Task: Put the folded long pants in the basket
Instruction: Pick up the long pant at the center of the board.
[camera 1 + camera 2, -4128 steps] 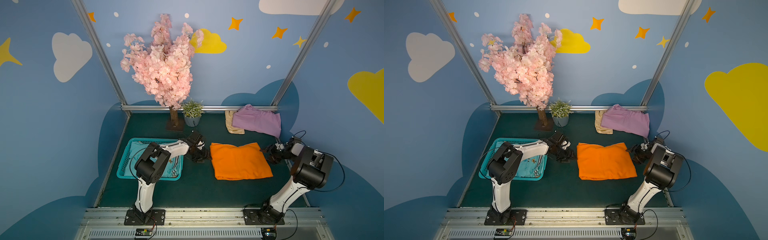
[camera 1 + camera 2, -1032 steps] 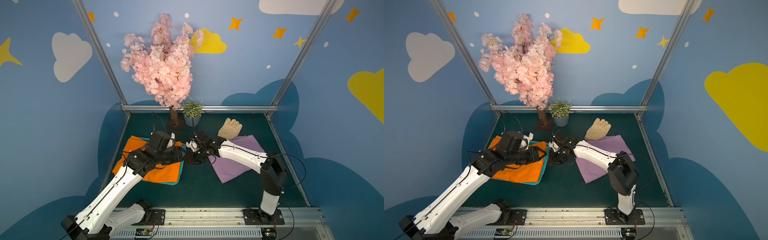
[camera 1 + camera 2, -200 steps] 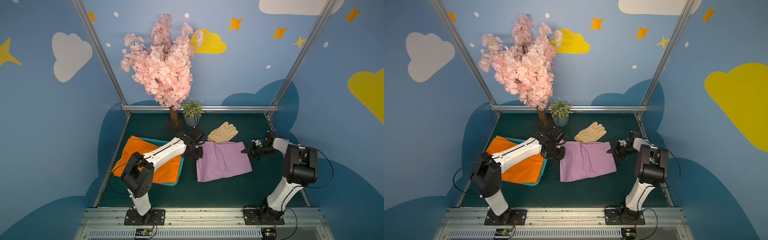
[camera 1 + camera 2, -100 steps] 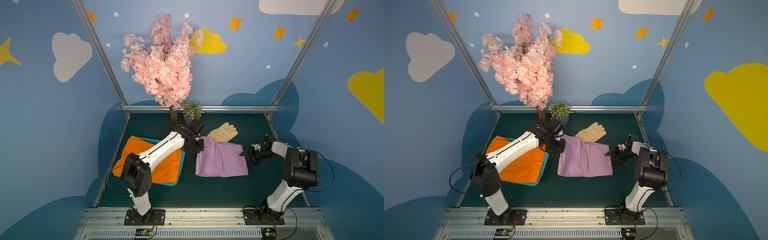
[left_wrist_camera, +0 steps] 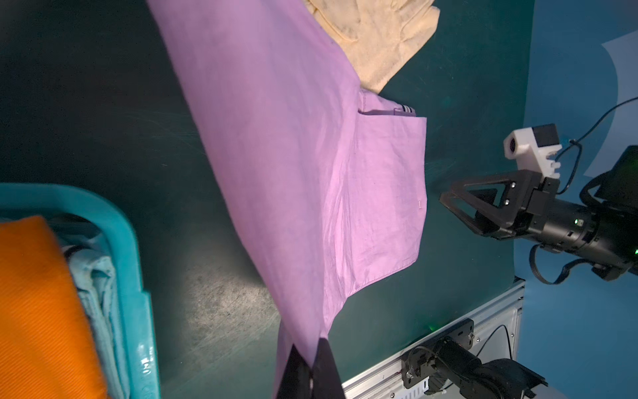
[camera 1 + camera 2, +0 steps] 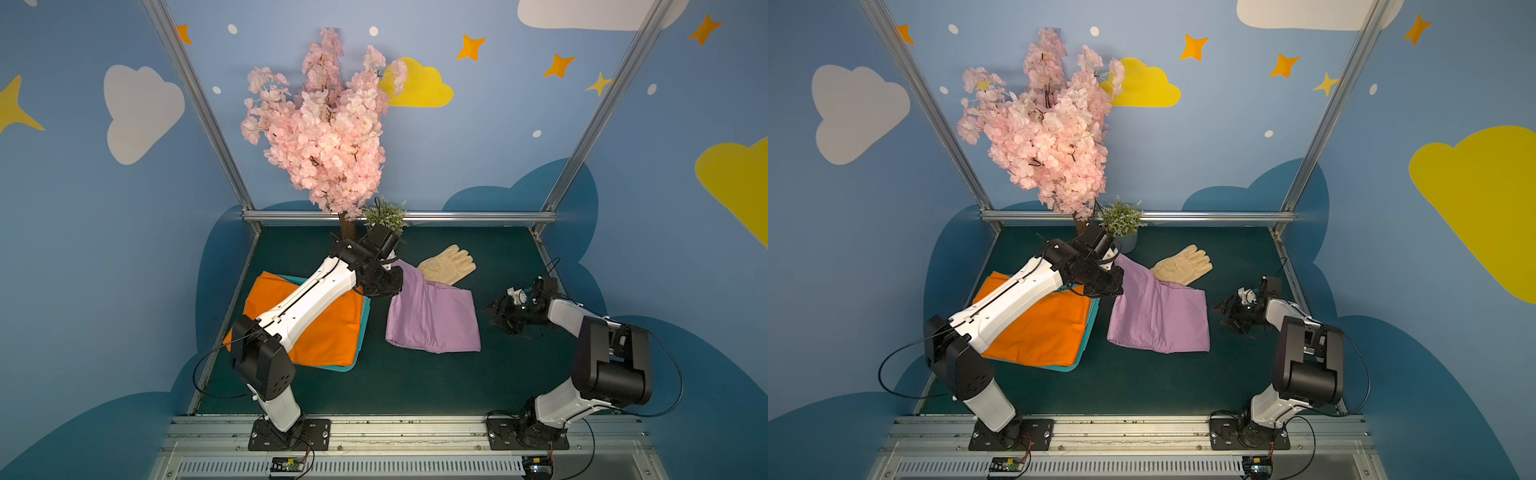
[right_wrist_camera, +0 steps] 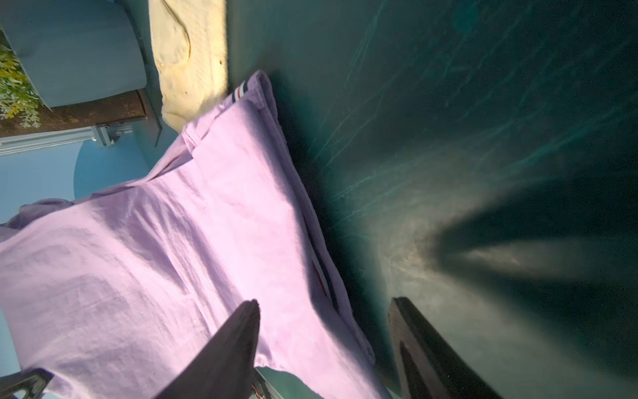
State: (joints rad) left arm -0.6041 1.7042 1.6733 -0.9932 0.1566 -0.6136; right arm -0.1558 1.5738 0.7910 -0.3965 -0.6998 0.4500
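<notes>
**A:** Your left claw is clenching one corner of the lilac pants, holding it raised. Your right claw is gaping empty just beside the far edge.

**B:** Advice?

**A:** I'd be raising it higher. The rest is lying on the desk, and the basket is sitting near, under the orange pants.

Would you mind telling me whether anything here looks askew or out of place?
The lilac pants hang askew: the left gripper pinches one corner and holds it up while the rest sags onto the mat. The orange pants overhang the basket rim instead of sitting inside it.
</notes>
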